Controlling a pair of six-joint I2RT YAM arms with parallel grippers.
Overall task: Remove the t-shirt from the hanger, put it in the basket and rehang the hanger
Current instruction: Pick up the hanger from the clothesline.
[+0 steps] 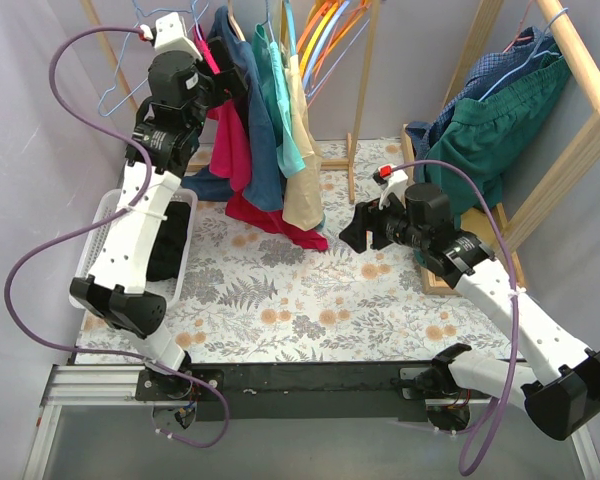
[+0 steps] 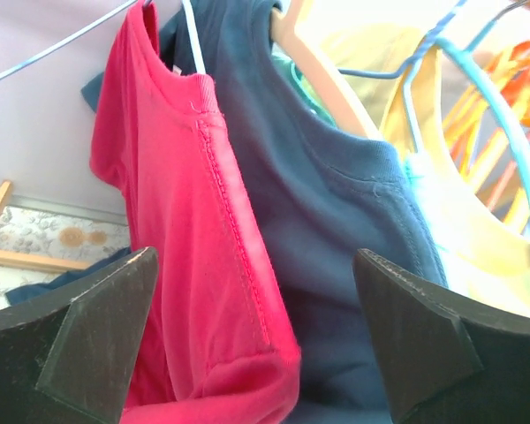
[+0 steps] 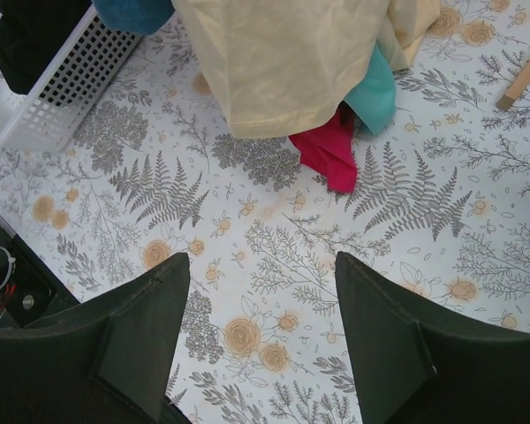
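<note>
- A tablecloth [image 1: 280, 290] printed with grey ferns and orange flowers covers the table, and a black rail [image 1: 300, 378] runs along its near edge
- Pale lilac wall [image 1: 40, 120] closes in the left side and the back
- A wooden garment rack [image 1: 363, 90] stands at the back; a second wooden rack [image 1: 580, 60] on the right carries a dark green garment [image 1: 490, 120]
- A white mesh basket [image 1: 105, 215] sits at the table's left edge with something dark inside
- The red t-shirt [image 2: 168, 194] hangs on a white hanger [image 2: 191, 40] at the back rack, touching a navy t-shirt [image 2: 327, 221]; its hem trails onto the tablecloth beside a cream shirt [image 3: 283, 62]
- The left gripper [image 2: 256, 296] is raised at the red t-shirt's shoulder, jaws wide apart with the sleeve between them, not clamped
- The right gripper [image 3: 261, 309] hovers over bare tablecloth, jaws apart and holding nothing
</note>
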